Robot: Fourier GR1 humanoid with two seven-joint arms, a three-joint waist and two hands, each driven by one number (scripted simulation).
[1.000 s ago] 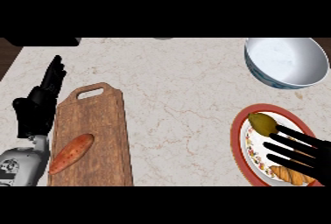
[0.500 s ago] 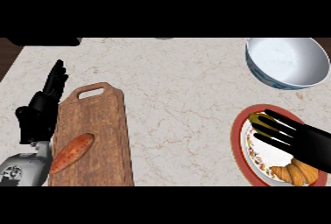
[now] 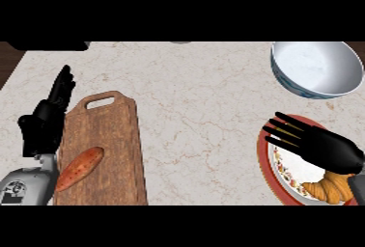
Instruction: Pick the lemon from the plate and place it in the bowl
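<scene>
My right hand [image 3: 324,149] lies over the upper part of the red-rimmed plate [image 3: 264,157] at the right, fingers straight and spread toward the upper left. The lemon is under those fingers and almost wholly hidden; only thin yellowish slivers show between them. I cannot see any finger curled round it. The white bowl [image 3: 317,67] with a blue outside stands at the top right, apart from the plate, with nothing in it. My left hand [image 3: 44,123] rests open at the left edge, fingers up.
A golden croissant [image 3: 329,188] lies on the plate's lower part, beside my right wrist. A wooden cutting board [image 3: 103,144] with a handle hole lies at the left and carries an orange sweet potato [image 3: 80,168]. Marbled counter [image 3: 200,106] spans the middle.
My right hand has slid up and to the left across the plate and now covers the lemon, which showed plainly a second ago. The left hand has hardly moved.
</scene>
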